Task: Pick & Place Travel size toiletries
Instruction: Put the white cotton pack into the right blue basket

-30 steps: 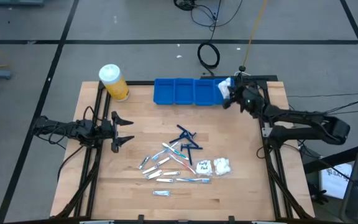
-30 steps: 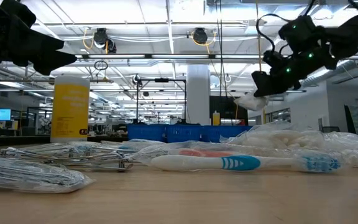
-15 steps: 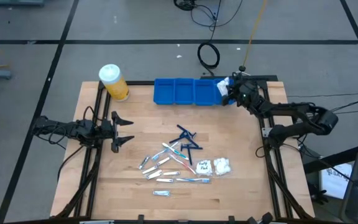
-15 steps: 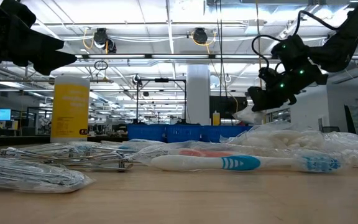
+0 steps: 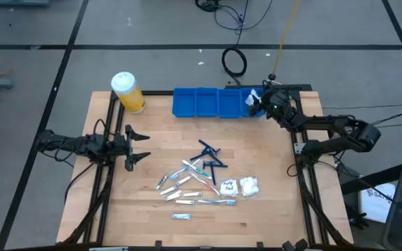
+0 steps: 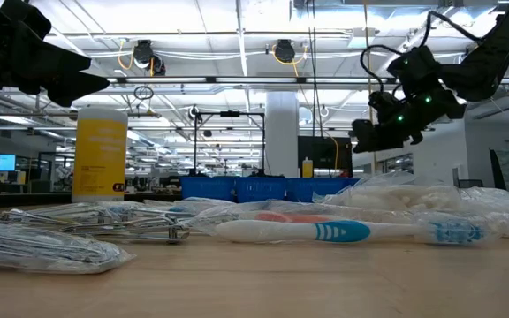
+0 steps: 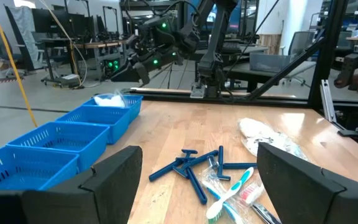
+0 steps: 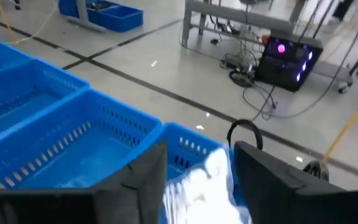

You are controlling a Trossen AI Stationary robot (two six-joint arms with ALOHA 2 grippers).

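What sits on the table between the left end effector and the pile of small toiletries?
Nothing: in the high view, bare wooden tabletop separates the open left end effector from the nail clippers and toothbrushes, the nearest of the pile.

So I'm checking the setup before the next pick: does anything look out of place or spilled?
Nothing stands out. The toiletries lie in a loose pile mid-table, the yellow jar stands upright, and a white packet sits in the blue tray's end compartment, under the right gripper.

I'm seeing a pale wooden tabletop [image 5: 152,132], a slotted blue plastic tray [image 5: 208,102], and crinkly clear-wrapped packets [image 5: 248,185] glinting.
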